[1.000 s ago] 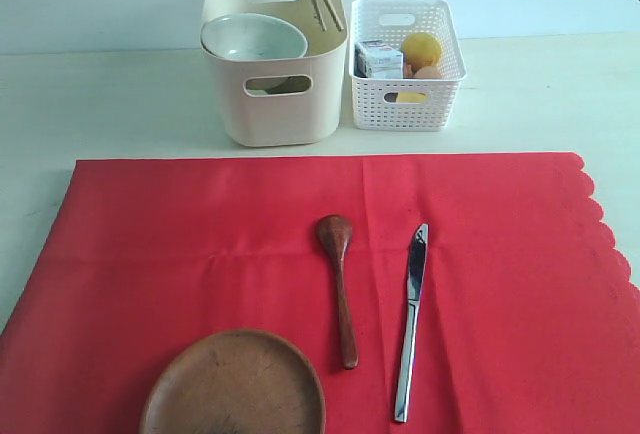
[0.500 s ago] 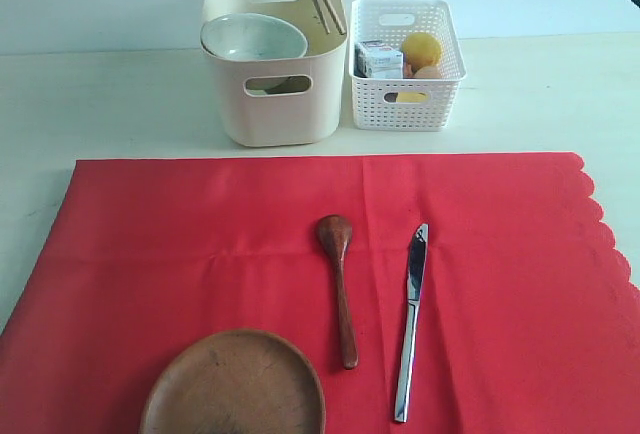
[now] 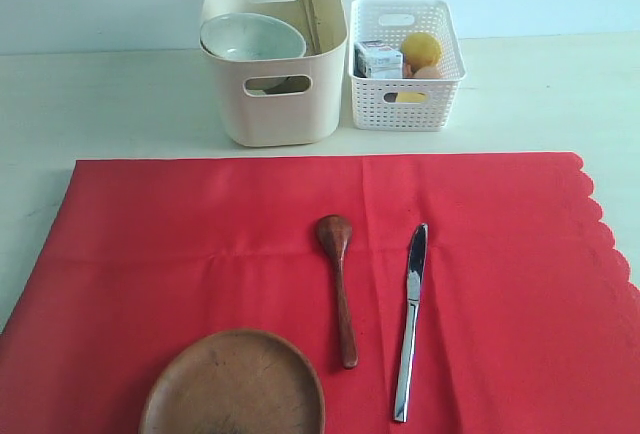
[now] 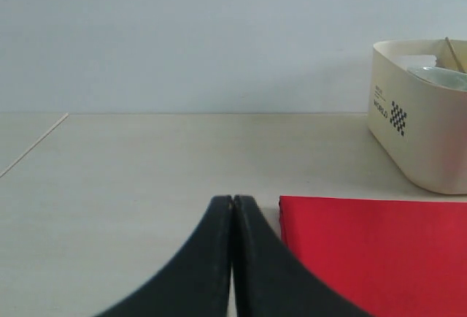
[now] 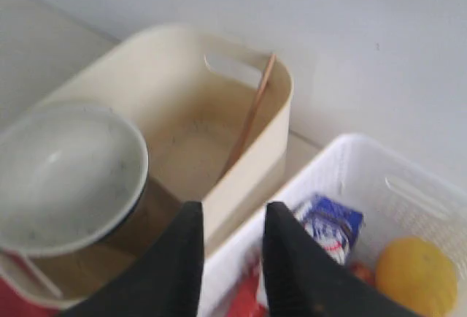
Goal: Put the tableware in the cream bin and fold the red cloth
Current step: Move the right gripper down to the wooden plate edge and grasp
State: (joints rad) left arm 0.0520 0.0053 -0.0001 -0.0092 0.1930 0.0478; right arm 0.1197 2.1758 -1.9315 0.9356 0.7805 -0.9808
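Your right gripper (image 5: 232, 213) looks down on cream bin (image 3: 275, 114) — jaws apart, nothing between. Wooden chopsticks (image 3: 309, 9) lean inside bin beside pale bowl (image 3: 252, 36). Your left gripper (image 4: 232, 204) clenched, empty, near red cloth (image 3: 200, 244) corner. Wooden spoon (image 3: 340, 289), table knife (image 3: 410, 319), brown plate (image 3: 235, 384) — all on cloth.

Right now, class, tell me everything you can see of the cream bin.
The cream bin is a tall, smooth, plastic-looking tub with rounded corners and oval handle cut-outs, standing upright on the pale table beyond the red cloth, apart from it, beside the white basket. A pale bowl sits tilted in its top; chopsticks lean on its inner wall. One end bears a checkered mark.
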